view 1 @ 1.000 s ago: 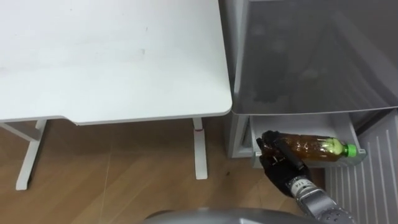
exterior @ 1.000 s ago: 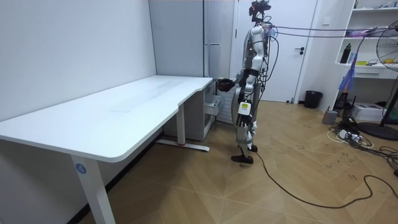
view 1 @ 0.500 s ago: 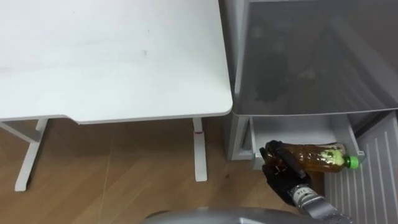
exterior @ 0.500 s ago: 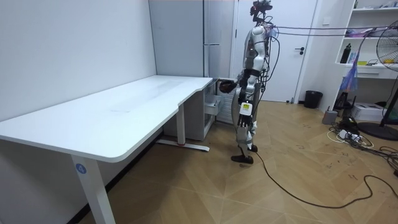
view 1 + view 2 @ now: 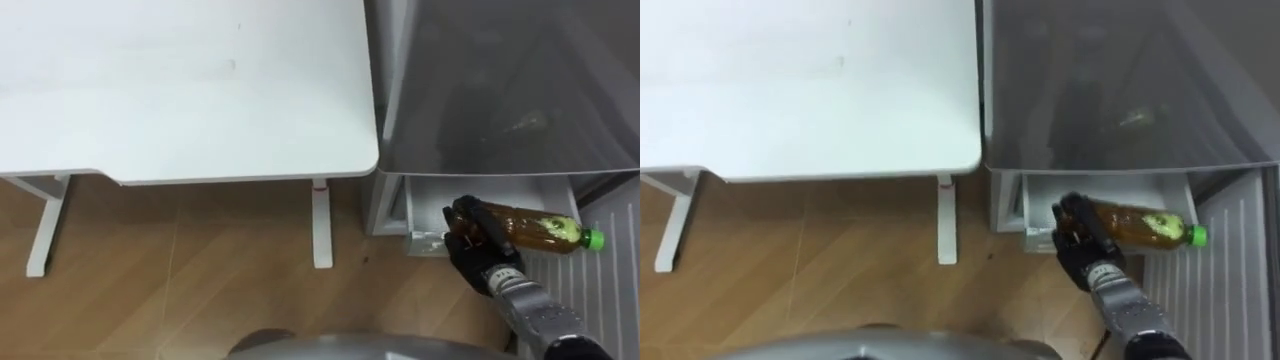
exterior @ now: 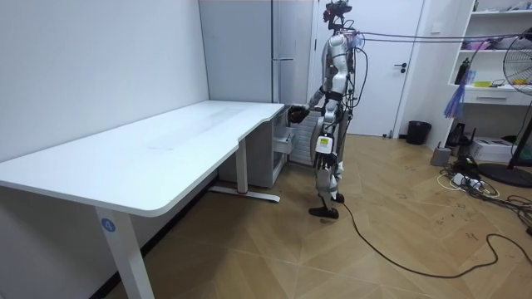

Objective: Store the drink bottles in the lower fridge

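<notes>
While the robot stands at the fridge [image 5: 500,90] beside the white surface [image 5: 180,90], right hand [image 5: 470,250] fingers wrap the amber bottle [image 5: 535,230], held sideways, green cap rightward, over the open lower drawer [image 5: 432,192].

Right robot hand [image 5: 470,240] — with the bottle [image 5: 535,230] — has shifted rightward.

The right hand [image 5: 468,252] is black all over, with slim, segmented fingers [image 5: 476,224]. Just behind the hand sits a short silver wrist ring [image 5: 497,284], and behind that a smooth, rounded light-grey forearm [image 5: 545,325]. In the room view the body is silver-white with dark joints. A dark head [image 6: 337,10] sits well above the hand, a white label [image 6: 324,143] with a yellow mark below it, and thin ropes [image 6: 416,36] run off the shoulders.
</notes>
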Robot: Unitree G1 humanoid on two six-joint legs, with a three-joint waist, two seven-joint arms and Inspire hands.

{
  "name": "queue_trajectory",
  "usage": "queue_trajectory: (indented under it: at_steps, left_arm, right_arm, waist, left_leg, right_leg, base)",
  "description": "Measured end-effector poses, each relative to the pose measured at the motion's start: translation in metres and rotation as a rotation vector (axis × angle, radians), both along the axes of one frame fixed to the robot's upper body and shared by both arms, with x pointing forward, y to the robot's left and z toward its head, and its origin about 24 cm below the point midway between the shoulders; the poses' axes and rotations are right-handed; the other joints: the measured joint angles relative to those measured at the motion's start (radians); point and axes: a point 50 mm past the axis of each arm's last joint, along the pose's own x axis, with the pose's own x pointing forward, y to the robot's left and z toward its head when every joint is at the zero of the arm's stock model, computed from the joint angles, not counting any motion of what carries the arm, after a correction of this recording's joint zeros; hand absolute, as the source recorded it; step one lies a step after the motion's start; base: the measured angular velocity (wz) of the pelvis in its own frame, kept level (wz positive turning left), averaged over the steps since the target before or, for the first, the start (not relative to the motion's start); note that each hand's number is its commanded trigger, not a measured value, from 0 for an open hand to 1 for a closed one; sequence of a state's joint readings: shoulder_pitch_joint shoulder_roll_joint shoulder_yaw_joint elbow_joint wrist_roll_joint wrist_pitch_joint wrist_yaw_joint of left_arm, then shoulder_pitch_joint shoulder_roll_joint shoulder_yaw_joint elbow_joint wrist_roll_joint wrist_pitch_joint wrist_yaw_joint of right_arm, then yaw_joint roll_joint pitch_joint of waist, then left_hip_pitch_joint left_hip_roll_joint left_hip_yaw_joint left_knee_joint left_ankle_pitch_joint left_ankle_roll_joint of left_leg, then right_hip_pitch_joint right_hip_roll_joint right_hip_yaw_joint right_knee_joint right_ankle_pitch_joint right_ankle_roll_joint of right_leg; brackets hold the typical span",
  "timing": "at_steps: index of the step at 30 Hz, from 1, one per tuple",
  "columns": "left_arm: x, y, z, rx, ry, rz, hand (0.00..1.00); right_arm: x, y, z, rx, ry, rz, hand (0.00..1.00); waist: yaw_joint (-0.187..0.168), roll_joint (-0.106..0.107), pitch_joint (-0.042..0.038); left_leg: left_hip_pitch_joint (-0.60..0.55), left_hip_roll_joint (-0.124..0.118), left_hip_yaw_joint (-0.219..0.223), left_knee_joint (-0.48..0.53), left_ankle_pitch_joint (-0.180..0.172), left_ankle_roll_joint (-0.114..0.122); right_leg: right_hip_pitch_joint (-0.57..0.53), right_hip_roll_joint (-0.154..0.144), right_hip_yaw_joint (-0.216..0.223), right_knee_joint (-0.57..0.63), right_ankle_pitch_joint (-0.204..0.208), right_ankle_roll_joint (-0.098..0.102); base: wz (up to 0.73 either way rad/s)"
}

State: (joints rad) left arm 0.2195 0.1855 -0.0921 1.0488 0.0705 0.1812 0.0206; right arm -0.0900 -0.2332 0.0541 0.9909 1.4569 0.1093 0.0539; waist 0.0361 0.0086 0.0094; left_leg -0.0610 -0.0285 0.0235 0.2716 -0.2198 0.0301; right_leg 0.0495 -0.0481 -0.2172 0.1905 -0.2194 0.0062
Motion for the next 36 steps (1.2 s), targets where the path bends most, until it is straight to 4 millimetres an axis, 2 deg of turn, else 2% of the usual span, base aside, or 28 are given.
queue_trajectory:
  at_steps: [2,6,10,12,14,20,23,27,30,36]
  left_arm:
    - [0.01,0.002,0.001,0.009,-0.023,-0.007,0.0]
    - [0.024,0.003,0.003,0.01,-0.062,-0.02,0.0]
    - [0.029,0.007,0.004,0.005,-0.073,-0.031,0.0]
    - [0.036,0.011,0.006,0.019,-0.088,-0.043,0.0]
    - [0.041,0.013,0.007,0.027,-0.101,-0.047,0.0]
    - [0.041,0.016,0.008,0.035,-0.097,-0.048,0.0]
    - [0.041,0.017,0.008,0.038,-0.096,-0.048,0.0]
    - [0.04,0.019,0.007,0.042,-0.078,-0.045,0.0]
    - [0.039,0.018,0.007,0.04,-0.071,-0.044,0.0]
    - [0.05,0.018,0.008,0.04,-0.099,-0.051,0.0]
  right_arm:
    - [0.013,-0.002,0.005,-0.004,-0.018,-0.007,1.0]
    - [0.021,-0.005,0.006,-0.01,0.001,-0.025,1.0]
    - [0.029,-0.012,0.01,-0.013,0.009,-0.06,1.0]
    - [0.041,-0.018,0.018,-0.031,0.001,-0.045,1.0]
    - [0.043,-0.024,0.02,-0.048,0.012,-0.042,1.0]
    - [0.054,-0.035,0.03,-0.091,0.031,-0.01,1.0]
    - [0.058,-0.04,0.035,-0.08,0.023,-0.038,1.0]
    - [0.059,-0.047,0.039,-0.097,0.021,-0.046,1.0]
    - [0.061,-0.047,0.04,-0.098,0.03,-0.047,1.0]
    - [0.069,-0.046,0.045,-0.128,0.025,-0.007,1.0]
  waist:
    - [0.0,0.0,0.001]
    - [0.0,-0.006,0.0055]
    - [0.0,-0.006,0.0054]
    - [-0.001,-0.006,0.0054]
    - [0.001,-0.007,0.007]
    - [0.002,-0.007,0.0115]
    - [0.002,-0.004,0.0161]
    - [0.026,-0.004,0.0201]
    - [0.028,-0.002,0.0234]
    - [0.057,0.005,0.0286]
  left_leg:
    - [-0.019,0.0,0.0,-0.001,0.004,0.0]
    - [-0.064,0.001,0.0,-0.002,0.013,0.002]
    - [-0.096,-0.002,-0.01,-0.003,0.019,0.006]
    - [-0.134,-0.003,-0.017,-0.005,0.032,0.005]
    - [-0.146,-0.004,-0.026,-0.011,0.04,0.003]
    - [-0.176,-0.002,-0.029,-0.022,0.058,-0.003]
    - [-0.192,-0.002,-0.03,-0.029,0.07,-0.004]
    - [-0.203,-0.002,-0.031,-0.041,0.082,-0.005]
    - [-0.209,-0.003,-0.032,-0.037,0.083,-0.004]
    - [-0.227,-0.004,-0.024,-0.038,0.093,-0.001]
  right_leg:
    - [-0.017,0.0,-0.004,-0.001,0.003,-0.001]
    - [-0.062,0.0,-0.009,-0.003,0.015,-0.001]
    - [-0.095,-0.004,-0.022,0.0,0.017,0.001]
    - [-0.132,-0.005,-0.035,0.002,0.024,-0.002]
    - [-0.143,-0.004,-0.042,0.002,0.026,-0.004]
    - [-0.171,-0.003,-0.063,-0.001,0.033,-0.013]
    - [-0.19,-0.005,-0.071,0.002,0.036,-0.016]
    - [-0.21,-0.009,-0.085,0.015,0.036,-0.017]
    - [-0.212,-0.012,-0.096,0.016,0.037,-0.018]
    - [-0.243,-0.019,-0.093,0.038,0.038,-0.019]
  base:
    - [0.0]
    - [0.0]
    - [0.02]
    - [0.09]
    - [0.14]
    - [0.07]
    - [0.05]
    - [0.01]
    - [0.04]
    - [-0.03]
